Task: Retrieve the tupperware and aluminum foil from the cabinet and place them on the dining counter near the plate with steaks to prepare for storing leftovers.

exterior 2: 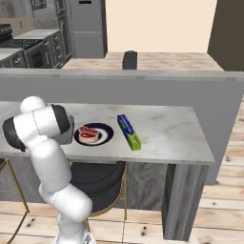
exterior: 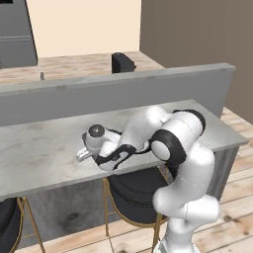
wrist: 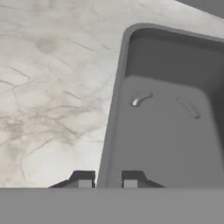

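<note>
Arm folded low, tool (wrist: 107,179) pinching tupperware (wrist: 170,127) rim.

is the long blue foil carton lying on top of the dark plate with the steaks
No: the long blue foil carton lies flat on the light-grey marbled counter, beside the dark plate, apart from it.

The left base view looks forward and down from behind the arm's left shoulder, with the arm rising at lower right over the dining counter (exterior: 44,148). The right base view faces the same way from behind the right shoulder, arm at lower left, and takes in the counter's right end, the plate (exterior 2: 106,137) and the aluminum foil (exterior 2: 128,131). Both share the counter top, its raised back ledge and the stool beneath. The hand view sits very near, looking down along the gripper (wrist: 106,179) into the tupperware (wrist: 170,131) on the counter.
</note>
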